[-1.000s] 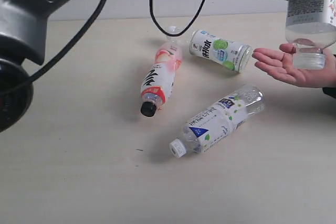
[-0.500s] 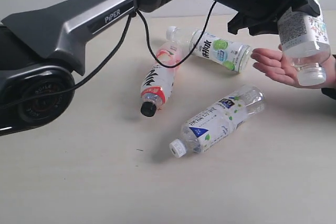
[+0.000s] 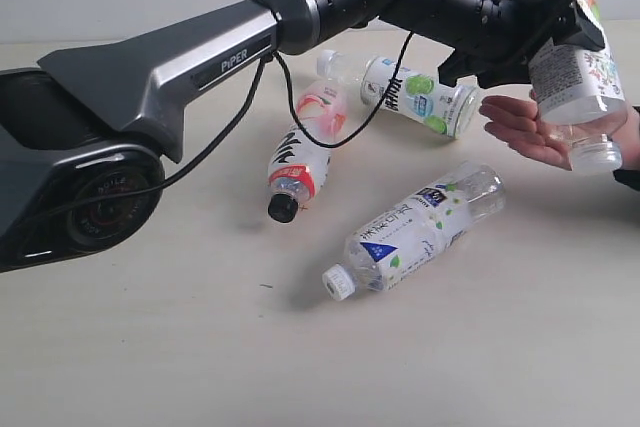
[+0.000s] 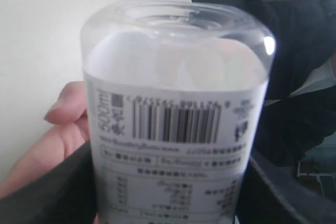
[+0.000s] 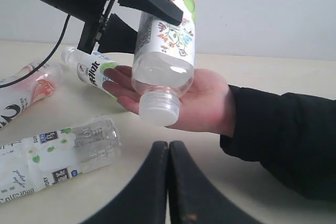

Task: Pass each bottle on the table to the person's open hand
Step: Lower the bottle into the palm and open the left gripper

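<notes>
Bright, even light; soft shadows on the surface [image 3: 150,347] under the bottles; left wrist close-up blurred.

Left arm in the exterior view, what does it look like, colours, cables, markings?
The left arm is a grey angular link lettered PiPER in white, with black round joints and wrist; a thin black cable loops beside it. Its fingers are black.

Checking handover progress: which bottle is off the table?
The floral-labelled bottle, held cap-down in the left gripper over the person's open hand; the other three lie sideways on the table.
</notes>
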### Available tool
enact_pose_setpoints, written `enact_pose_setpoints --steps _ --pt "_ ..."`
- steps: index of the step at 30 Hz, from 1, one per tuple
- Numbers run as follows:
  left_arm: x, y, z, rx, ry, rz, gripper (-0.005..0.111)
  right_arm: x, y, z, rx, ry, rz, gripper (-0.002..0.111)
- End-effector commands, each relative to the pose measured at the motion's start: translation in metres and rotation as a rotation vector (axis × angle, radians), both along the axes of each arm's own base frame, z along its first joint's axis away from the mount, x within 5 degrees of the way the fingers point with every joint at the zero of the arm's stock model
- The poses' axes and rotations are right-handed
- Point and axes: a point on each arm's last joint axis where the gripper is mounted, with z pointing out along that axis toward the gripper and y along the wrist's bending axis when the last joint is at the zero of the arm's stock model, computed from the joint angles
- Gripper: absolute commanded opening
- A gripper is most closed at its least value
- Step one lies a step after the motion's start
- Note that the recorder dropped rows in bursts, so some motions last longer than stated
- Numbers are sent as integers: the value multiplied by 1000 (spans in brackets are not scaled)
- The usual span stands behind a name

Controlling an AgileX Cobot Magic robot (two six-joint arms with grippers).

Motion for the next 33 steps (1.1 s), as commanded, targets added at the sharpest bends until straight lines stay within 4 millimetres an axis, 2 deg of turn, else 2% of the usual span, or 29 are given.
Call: enact_pose_setpoints --steps 1,11,26,30,33 --pt "2 0 9 -28 -22 18 0 0 0 -1 -2 -8 4 0" --pt "1 0 7 -5 -32 12 0 0 0 -1 -2 -8 4 0" --pt "3 -4 -20 2 34 16 1 0 0 -1 -2 -8 4 0" --pt "3 -4 -22 4 35 16 15 0 0 -1 -2 -8 4 0" --pt "3 -4 -21 0 41 15 32 0 0 -1 -2 -8 4 0"
